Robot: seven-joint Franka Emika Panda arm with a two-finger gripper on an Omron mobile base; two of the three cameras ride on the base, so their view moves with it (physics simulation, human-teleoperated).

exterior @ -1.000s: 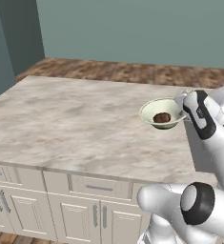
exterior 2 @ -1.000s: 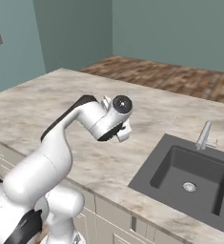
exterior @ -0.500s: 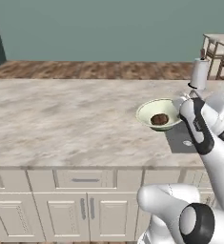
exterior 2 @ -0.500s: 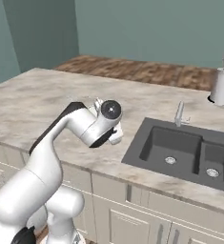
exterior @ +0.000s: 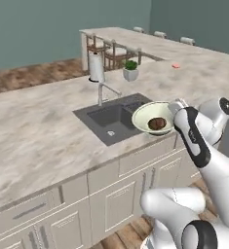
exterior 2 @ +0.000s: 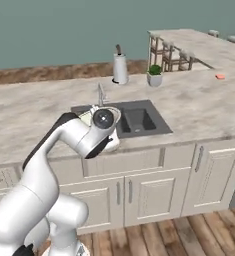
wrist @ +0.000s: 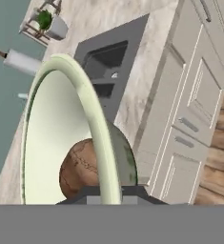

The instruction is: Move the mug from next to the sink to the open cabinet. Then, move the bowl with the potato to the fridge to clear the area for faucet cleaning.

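Observation:
My gripper (exterior: 176,108) is shut on the right rim of the pale green-cream bowl (exterior: 150,116) and holds it level above the counter's front edge, just right of the dark grey sink (exterior: 112,118). The brown potato (exterior: 158,123) lies in the bowl. In the hand view the bowl's rim (wrist: 95,119) runs up from between my fingertips, with the potato (wrist: 79,169) beside it and the sink (wrist: 106,59) beyond. The slim silver faucet (exterior: 104,90) stands behind the sink. My forearm hides most of the bowl (exterior 2: 86,117) in the right base view. The mug and open cabinet are out of view.
A white paper-towel roll (exterior: 95,66) and a small potted plant (exterior: 131,71) stand behind the sink. A pink item (exterior: 176,65) lies further right on the counter. Stools stand under a raised bar (exterior 2: 189,37). Cream cabinet doors (exterior 2: 209,167) and wood floor lie below.
The whole picture has swung as the base turned: sink, roll and plant slid left and the bar came into sight. The bowl with the potato stays in my shut gripper.

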